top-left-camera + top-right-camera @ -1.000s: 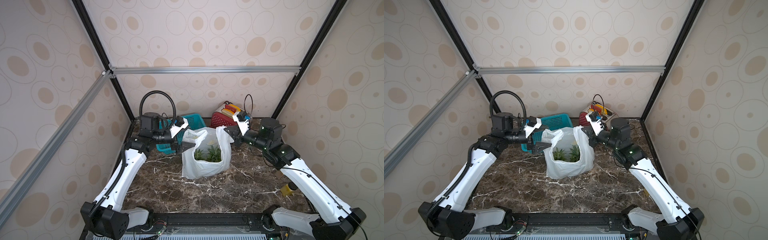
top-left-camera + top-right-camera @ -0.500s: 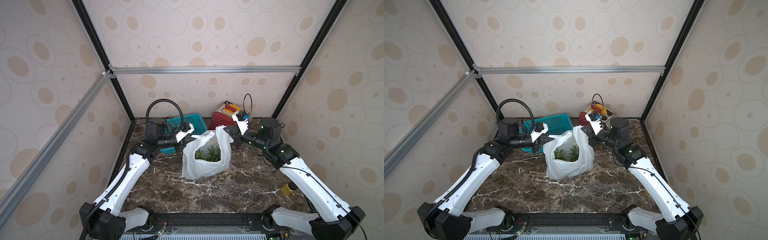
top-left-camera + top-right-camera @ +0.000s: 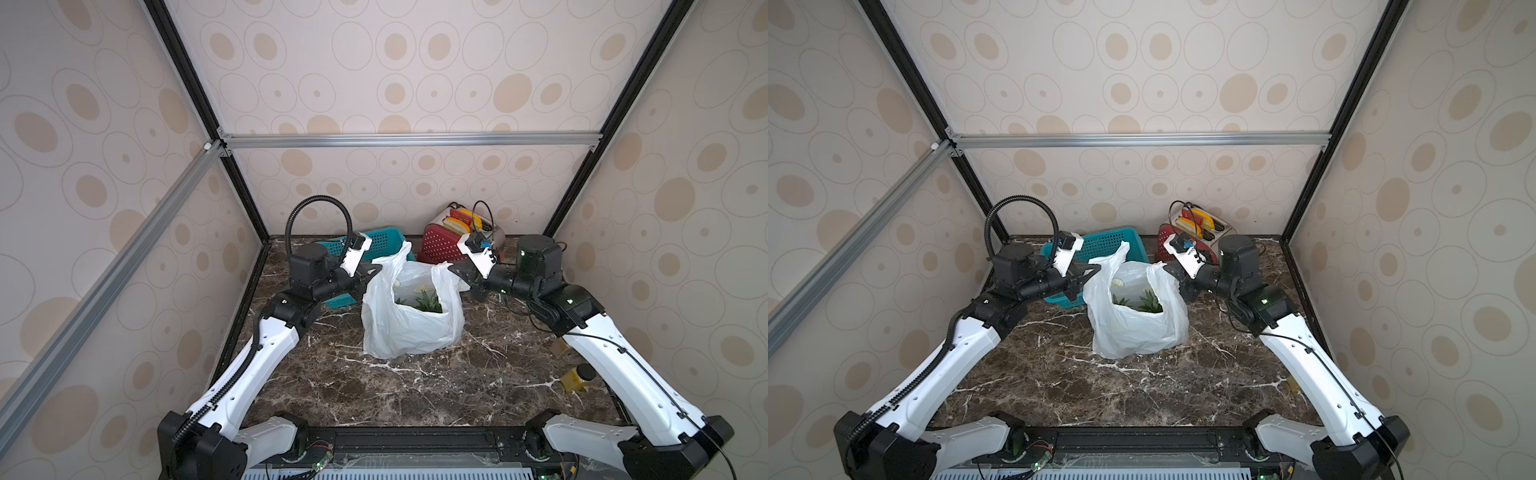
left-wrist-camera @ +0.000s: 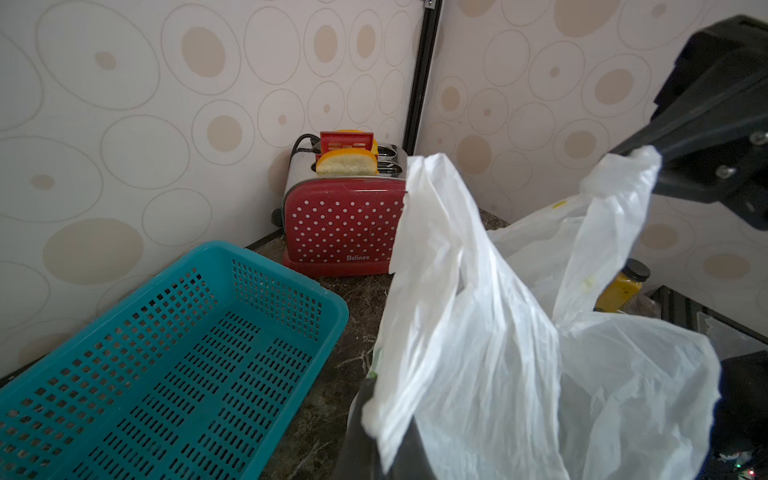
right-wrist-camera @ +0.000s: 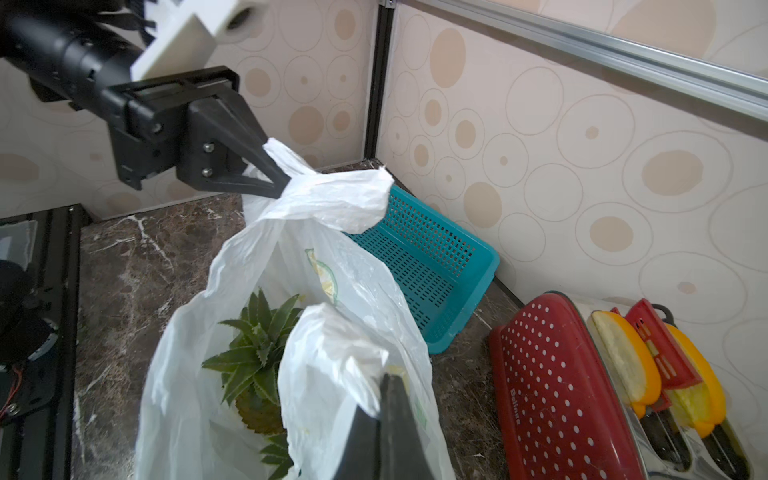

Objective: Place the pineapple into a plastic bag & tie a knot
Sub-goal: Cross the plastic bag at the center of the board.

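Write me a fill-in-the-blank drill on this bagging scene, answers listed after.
Inside the plastic bag stands a ____ with green leaves. The left gripper and the right gripper are each shut on one bag ____. The toaster by the back wall is red with white ____.

Missing words: pineapple; handle; dots.

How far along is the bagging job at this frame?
Done: the pineapple sits inside the plastic bag. In hand: the left hand and right hand each pinch one bag handle, holding them apart. Left: no knot yet; the handles must be crossed and tied.
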Available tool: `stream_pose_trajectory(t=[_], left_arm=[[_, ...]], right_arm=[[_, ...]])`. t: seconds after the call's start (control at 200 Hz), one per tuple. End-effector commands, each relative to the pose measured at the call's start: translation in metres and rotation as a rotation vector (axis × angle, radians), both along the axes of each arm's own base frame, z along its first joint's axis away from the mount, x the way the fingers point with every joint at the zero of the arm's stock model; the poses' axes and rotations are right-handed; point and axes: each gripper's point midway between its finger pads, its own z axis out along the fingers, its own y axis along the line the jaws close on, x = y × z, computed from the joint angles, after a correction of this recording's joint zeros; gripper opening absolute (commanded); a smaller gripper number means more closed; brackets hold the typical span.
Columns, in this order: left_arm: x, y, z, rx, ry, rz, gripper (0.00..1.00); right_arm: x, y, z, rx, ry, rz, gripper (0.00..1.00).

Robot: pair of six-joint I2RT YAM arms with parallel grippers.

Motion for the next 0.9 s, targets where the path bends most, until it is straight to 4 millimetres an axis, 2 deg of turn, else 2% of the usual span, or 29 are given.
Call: stream_pose_trajectory(t=[0.0,0.14,0.28,0.391,0.521,0.681,0.736,0.896], left_arm=[[0.004,-0.005,0.014,-0.053,0.033,0.01,0.0],[0.002,-0.02,0.019,-0.047,0.029,-0.04,0.0],[-0.003,-0.039,0.021,-0.042,0.024,-0.099,0.0],[-0.01,-0.05,0.019,-0.043,0.013,-0.145,0.0],[-0.015,-0.056,0.026,-0.092,-0.027,-0.186,0.0],[-0.032,-0.06,0.023,-0.117,-0.085,-0.272,0.37],[-0.036,-0.063,0.019,-0.124,-0.096,-0.306,0.47],[-0.038,-0.067,0.01,-0.118,-0.094,-0.341,0.6]], right_arm=[[-0.025,0.02,0.013,0.036,-0.012,0.188,0.0],[-0.029,0.058,0.018,0.083,-0.005,0.295,0.0],[-0.021,0.089,0.023,0.166,0.048,0.334,0.0],[-0.005,0.099,0.019,0.204,0.066,0.304,0.0],[0.017,0.098,0.002,0.174,0.069,0.197,0.0],[0.02,0.093,-0.003,0.173,0.069,0.16,0.0],[0.02,0.093,-0.005,0.177,0.073,0.157,0.0],[0.022,0.094,-0.004,0.189,0.081,0.152,0.0]])
